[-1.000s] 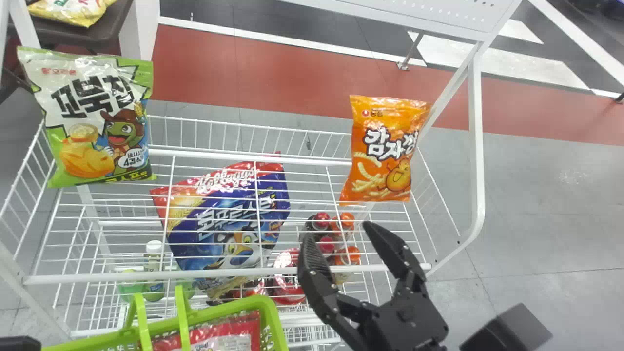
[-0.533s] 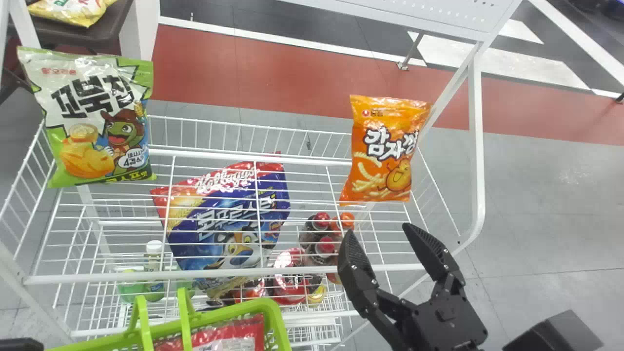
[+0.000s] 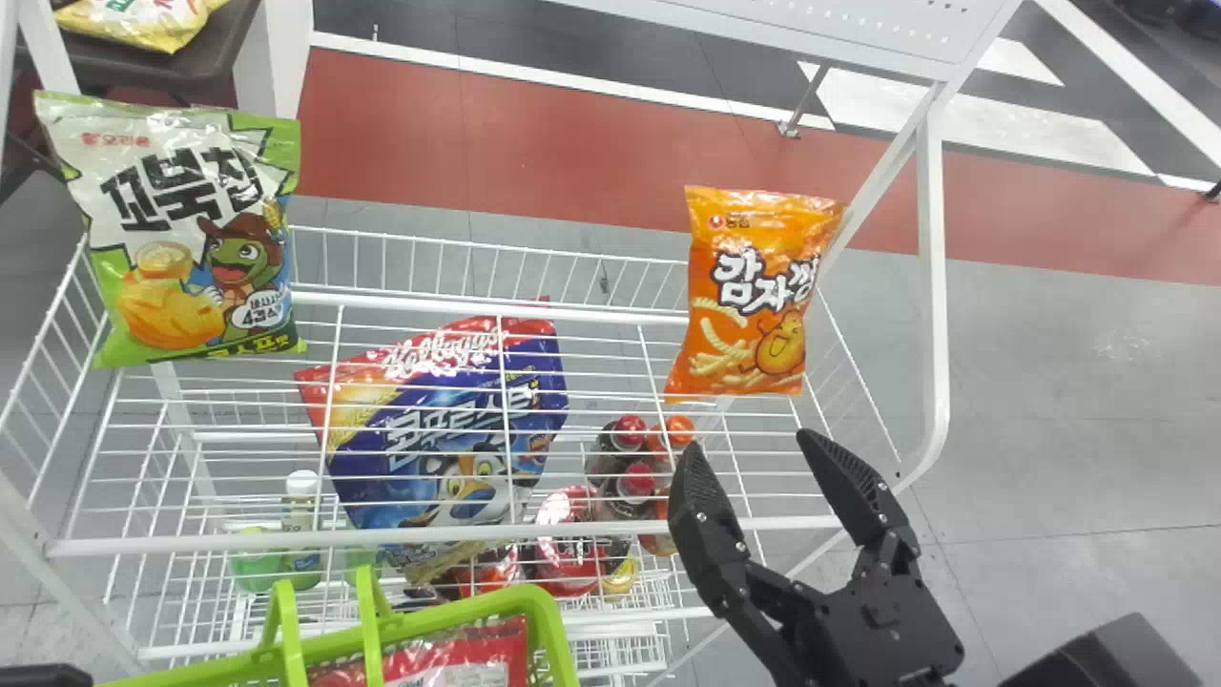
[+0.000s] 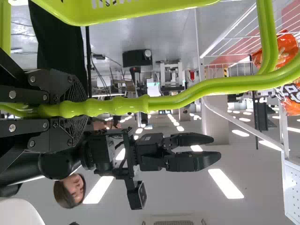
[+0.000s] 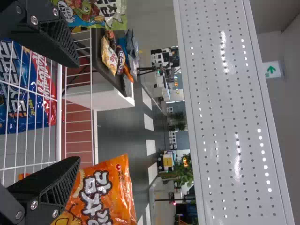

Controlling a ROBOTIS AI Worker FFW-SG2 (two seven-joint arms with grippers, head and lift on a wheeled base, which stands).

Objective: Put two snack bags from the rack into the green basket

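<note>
The right gripper (image 3: 751,450) stands open at the rack's near right, closer to the robot than the orange snack bag (image 3: 754,296), with a gap between them. Its spread fingers frame nothing in the right wrist view, where that gripper (image 5: 74,111) has the orange bag (image 5: 105,187) beyond one finger. A green-and-white snack bag (image 3: 191,229) stands at the rack's left end. At bottom left is part of the left gripper (image 3: 43,676); the left wrist view has this gripper (image 4: 75,108) shut on the handle of the green basket (image 3: 548,630). A red bag (image 3: 458,658) lies inside the basket.
The wire rack (image 3: 429,536) has a blue cereal bag (image 3: 448,429) and bottles (image 3: 634,482) below its top tier. A perforated white panel (image 3: 858,29) spans the far side. A white post (image 3: 933,286) rises at right.
The right gripper has moved rightward in the head view, away from above the bottles, its fingers still apart. The green basket has shifted slightly to the right. Both standing bags have stayed in place.
</note>
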